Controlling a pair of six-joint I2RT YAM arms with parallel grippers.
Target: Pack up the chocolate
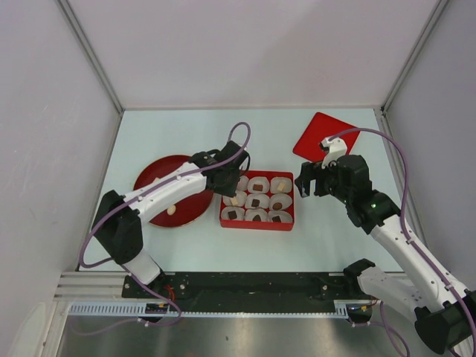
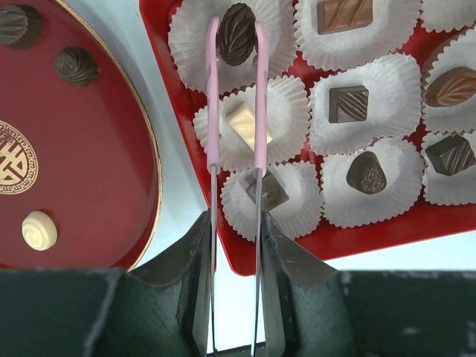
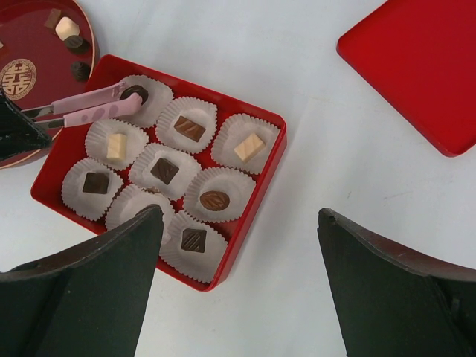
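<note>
The red box holds white paper cups, each with one chocolate. My left gripper is shut on thin pink-tipped tongs, which reach over the box's corner nearest the plate. The tong tips flank a dark ribbed chocolate that sits in a corner cup. Whether they still pinch it I cannot tell. More chocolate lies on the round red plate: some cream pieces and some darker ones. My right gripper hangs open and empty over bare table to the right of the box.
A flat red lid lies at the back right, beyond my right gripper. The plate sits left of the box, partly under my left arm. White walls close in the table on three sides.
</note>
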